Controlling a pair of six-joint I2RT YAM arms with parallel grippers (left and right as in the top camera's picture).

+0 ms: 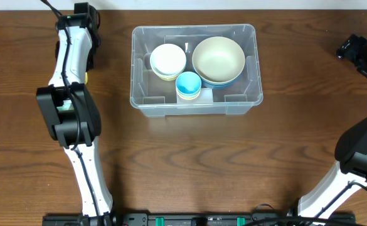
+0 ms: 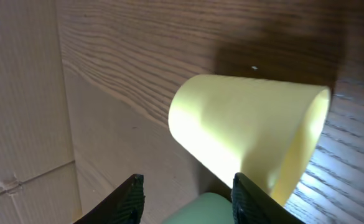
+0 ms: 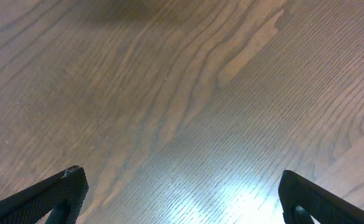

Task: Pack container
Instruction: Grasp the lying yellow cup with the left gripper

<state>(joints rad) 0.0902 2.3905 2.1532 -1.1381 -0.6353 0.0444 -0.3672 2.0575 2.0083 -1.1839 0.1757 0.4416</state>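
Yellow cup (image 2: 244,124) on its side, left tool (image 2: 188,190) perhaps around something green (image 2: 201,210)

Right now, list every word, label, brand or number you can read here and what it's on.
None can be read: nothing printed shows on the container, its bowls, the yellow cup or the table.
The green marks on the black rail at the bottom edge: too small to read.

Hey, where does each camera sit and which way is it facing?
Overhead: above the table, facing straight down at the container; left arm and right arm show.
Left wrist: rides the left arm, facing down at a yellow cup; left fingertips show.
Right wrist: rides the right arm, facing down at bare table; right fingertips, spread wide, show.
Shared: all see the same wooden table.
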